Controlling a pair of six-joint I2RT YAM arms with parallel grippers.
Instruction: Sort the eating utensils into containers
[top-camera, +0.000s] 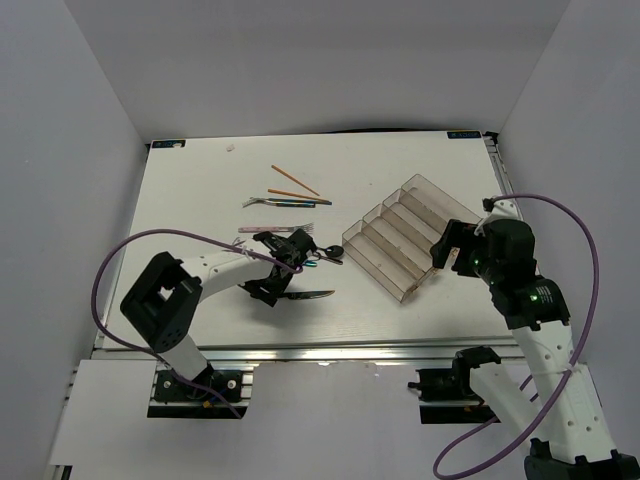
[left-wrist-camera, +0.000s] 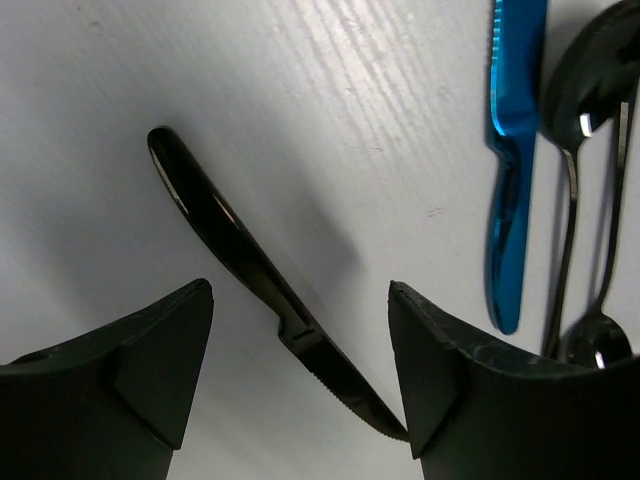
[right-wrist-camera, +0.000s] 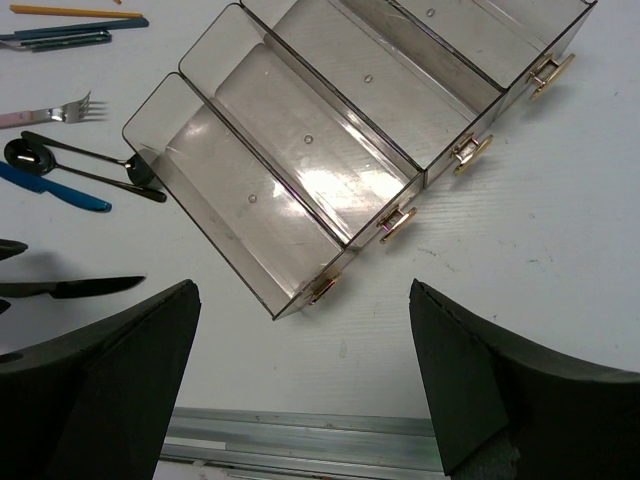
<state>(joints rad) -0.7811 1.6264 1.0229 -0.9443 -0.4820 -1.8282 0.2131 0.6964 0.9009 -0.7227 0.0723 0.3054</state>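
My left gripper (top-camera: 283, 275) hangs low over a dark knife (left-wrist-camera: 240, 250) lying flat on the white table. Its jaws stand open, one on each side of the knife, and the serrated blade's tip reaches the right finger (left-wrist-camera: 430, 360). Beside it lie a blue knife (left-wrist-camera: 515, 120) and a black spoon (left-wrist-camera: 585, 90). Further back are two orange chopsticks (top-camera: 295, 180) and a pink-handled fork (top-camera: 275, 229). The clear divided container (top-camera: 372, 268) sits right of centre. My right gripper (top-camera: 445, 250) hovers open at its near right end, holding nothing.
In the right wrist view the container's compartments (right-wrist-camera: 200, 222) look bare, with small brass fittings on their near ends. The table's metal front rail (right-wrist-camera: 300, 430) runs just below the right gripper (right-wrist-camera: 305, 340). White walls enclose the table.
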